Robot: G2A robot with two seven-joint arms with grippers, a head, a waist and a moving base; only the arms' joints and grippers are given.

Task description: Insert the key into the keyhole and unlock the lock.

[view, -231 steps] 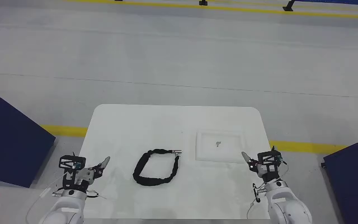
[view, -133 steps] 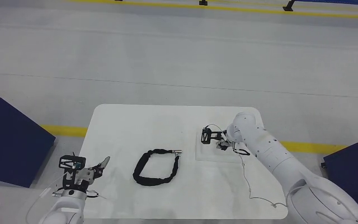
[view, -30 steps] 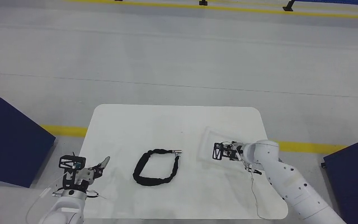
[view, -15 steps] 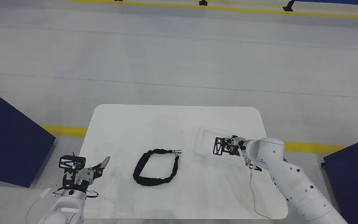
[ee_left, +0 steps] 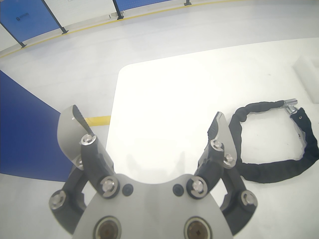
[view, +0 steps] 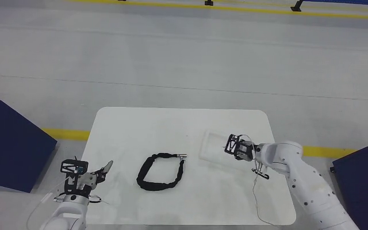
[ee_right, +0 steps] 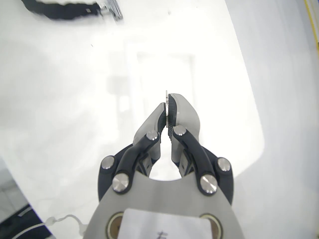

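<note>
A black fabric-sleeved chain lock (view: 159,171) lies looped on the white table (view: 144,126), its metal lock end (view: 181,155) pointing right. The same lock (ee_left: 269,138) lies beside my left gripper (ee_left: 149,118), which stands open at the table's front left corner (view: 92,172). My right gripper (ee_right: 167,100) is shut on a thin metal key (ee_right: 166,105), seen edge-on between its pads. It hovers over the white tray (view: 215,146) at the right (view: 230,145), well clear of the lock's metal end (ee_right: 112,11).
The shallow white tray (ee_right: 162,75) lies under the right gripper. A thin cable (view: 256,198) trails from the right arm over the table's front right. Blue panels (view: 20,149) flank the table on both sides.
The right gripper, shut on the key, has lifted from the tray and shifted slightly right and back. The left arm and the lock have stayed put.
</note>
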